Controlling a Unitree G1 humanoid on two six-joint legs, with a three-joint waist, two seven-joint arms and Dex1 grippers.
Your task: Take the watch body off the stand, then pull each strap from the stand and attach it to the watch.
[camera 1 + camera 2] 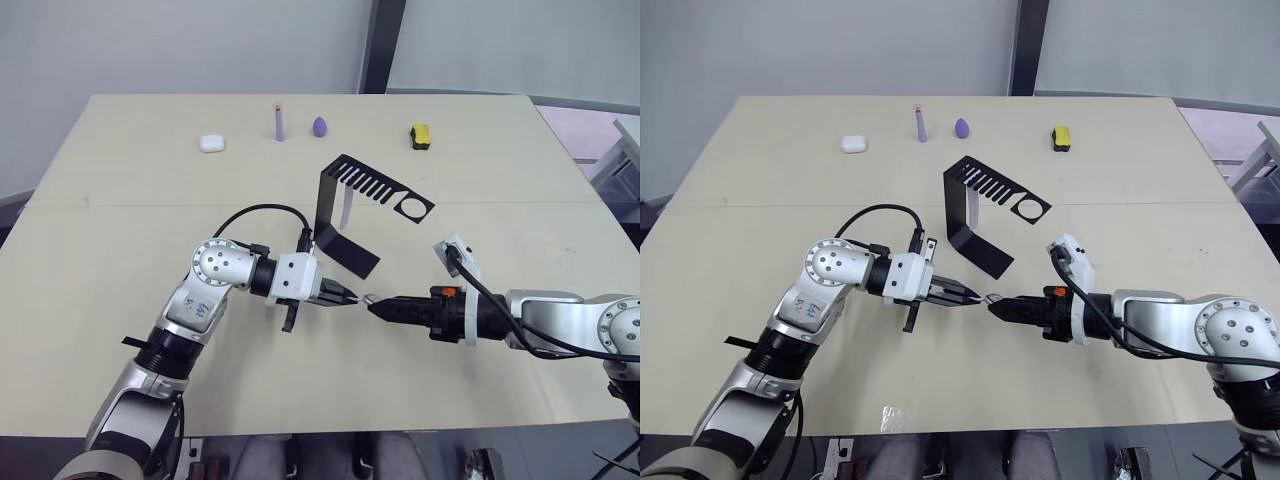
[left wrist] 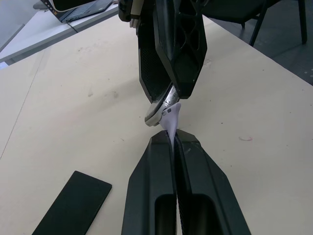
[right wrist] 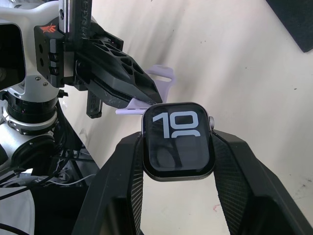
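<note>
My right gripper [image 3: 178,139] is shut on the watch body [image 3: 178,142], a rounded-square case whose dark screen shows white digits. My left gripper [image 2: 173,139] is shut on a pale lavender strap [image 2: 171,122], and the strap's end touches the edge of the watch body [image 1: 367,299]. The two grippers meet tip to tip over the table's middle, just in front of the stand [image 1: 350,215]. The black stand sits upright, and a second pale strap [image 1: 346,207] hangs from its comb-slotted top.
Along the table's far side lie a white earbud case [image 1: 211,143], a purple stick [image 1: 280,122], a purple egg-shaped piece [image 1: 320,126] and a yellow-and-black block [image 1: 421,136]. The stand's flat base [image 1: 352,258] lies close behind the left gripper.
</note>
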